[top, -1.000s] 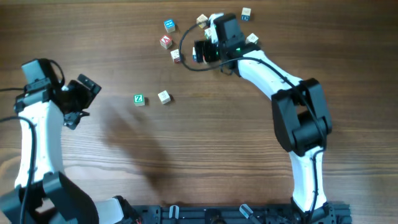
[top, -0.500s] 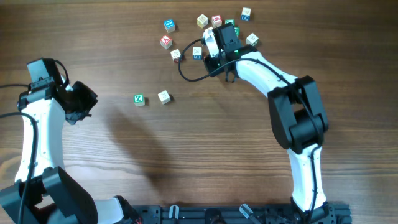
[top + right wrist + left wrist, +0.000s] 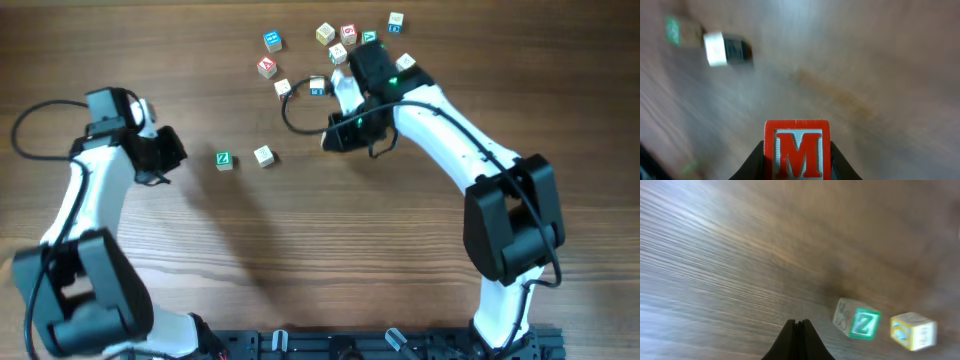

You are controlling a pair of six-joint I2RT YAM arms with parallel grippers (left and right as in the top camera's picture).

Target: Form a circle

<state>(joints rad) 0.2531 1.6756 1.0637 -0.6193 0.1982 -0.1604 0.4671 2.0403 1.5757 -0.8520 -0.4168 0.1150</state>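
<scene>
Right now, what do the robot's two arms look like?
The left arm and right arm both have white links, black joints and black wrist housings. A black cable loops off each wrist. The jaws are black.

Table (image 3: pixel 330 260): brown wood, grain running side to side in overhead view, fills nearly whole frame; matt surface, darker streaks in grain. Light: diffuse; broad soft-edged shadow (image 3: pixel 215 230) on left half of tabletop. Black rail (image 3: pixel 400 342) along near edge, small grey fittings on it. Wrist views: same wood, blurred
</scene>
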